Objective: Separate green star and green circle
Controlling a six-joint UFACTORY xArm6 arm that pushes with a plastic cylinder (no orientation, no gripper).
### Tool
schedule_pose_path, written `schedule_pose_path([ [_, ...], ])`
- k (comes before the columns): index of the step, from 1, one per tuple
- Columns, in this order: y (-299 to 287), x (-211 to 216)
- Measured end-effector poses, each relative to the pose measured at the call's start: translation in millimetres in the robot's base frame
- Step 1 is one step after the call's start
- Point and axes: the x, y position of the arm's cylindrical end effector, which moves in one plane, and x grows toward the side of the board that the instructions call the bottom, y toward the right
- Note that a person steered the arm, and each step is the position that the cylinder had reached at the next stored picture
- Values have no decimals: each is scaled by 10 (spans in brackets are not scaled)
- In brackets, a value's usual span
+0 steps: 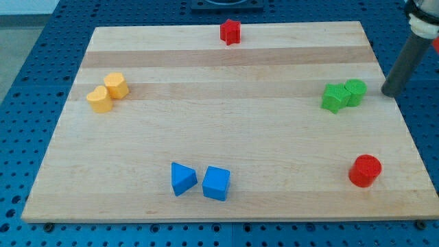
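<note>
The green star [335,97] and the green circle [355,91] sit touching each other near the board's right edge, the star on the left and the circle on the right. My tip [389,92] is at the lower end of the dark rod, just right of the green circle and a small gap away from it, at the board's right edge.
A red star [230,31] sits at the top middle. Two yellow blocks [108,91] lie together at the left. A blue triangle [182,178] and a blue cube [216,183] lie at the bottom middle. A red circle [364,171] is at the bottom right. The wooden board [226,110] holds them all.
</note>
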Motion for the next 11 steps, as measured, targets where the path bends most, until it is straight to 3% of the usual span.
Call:
schedule_pose_path([
  [2,-19,1010],
  [5,-101,1622],
  [8,-186,1667],
  [11,-1116,1576],
])
